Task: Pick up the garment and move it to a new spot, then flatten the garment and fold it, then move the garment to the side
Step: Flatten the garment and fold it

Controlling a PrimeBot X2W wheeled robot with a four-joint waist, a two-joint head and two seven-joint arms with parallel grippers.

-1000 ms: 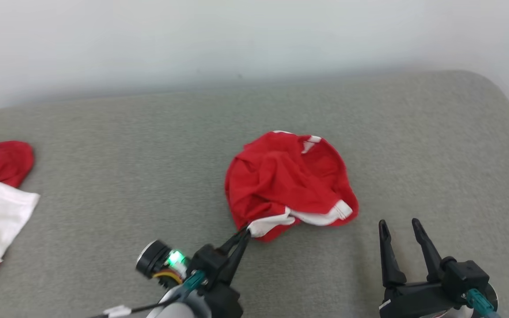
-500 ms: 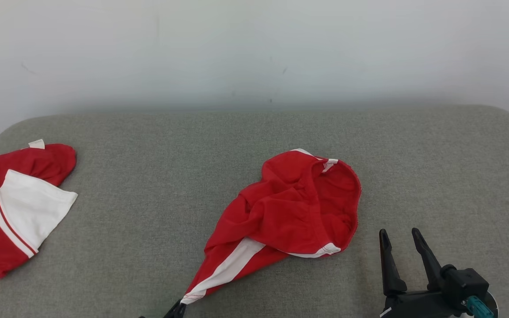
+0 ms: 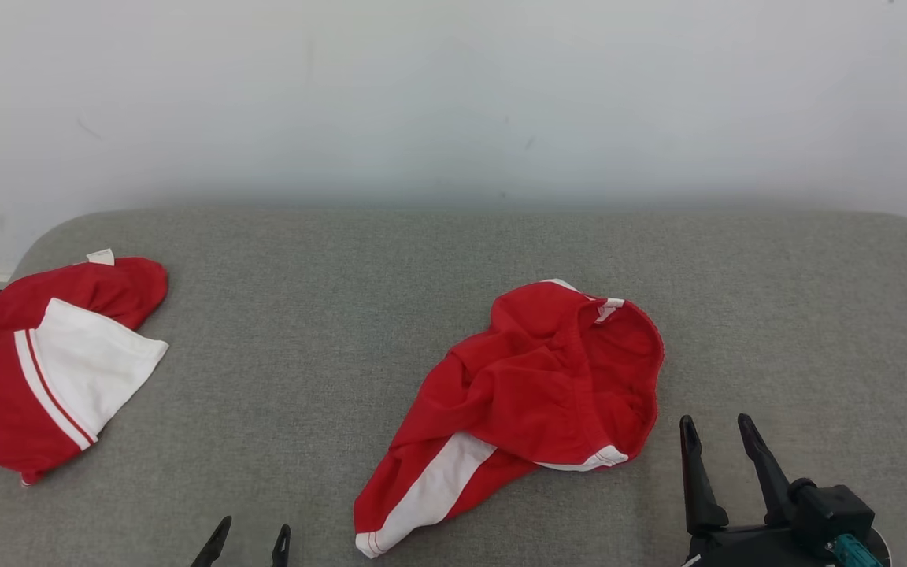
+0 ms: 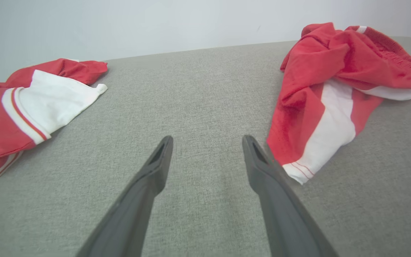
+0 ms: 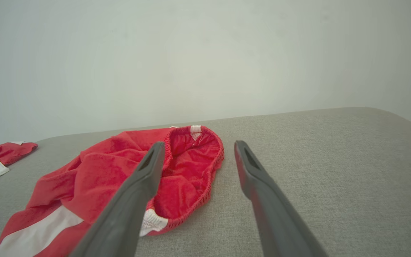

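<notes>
A second garment [image 3: 52, 370] is seen far left on the grey cushion [image 3: 304, 276]. The red garment [image 3: 532, 394] is laid between the left gripper [image 3: 255, 526] and the right gripper [image 3: 715, 421], both spread apart and empty.

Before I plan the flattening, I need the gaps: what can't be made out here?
- Garment: underside buried in its own folds, head view.
- Left gripper: all but fingertips cut by bottom edge, head view.
- Other garment: left part cut by left edge, head view.

Bright, even, diffuse light — soft faint shadows, sharp focus, wide-angle wrist-view distortion.
</notes>
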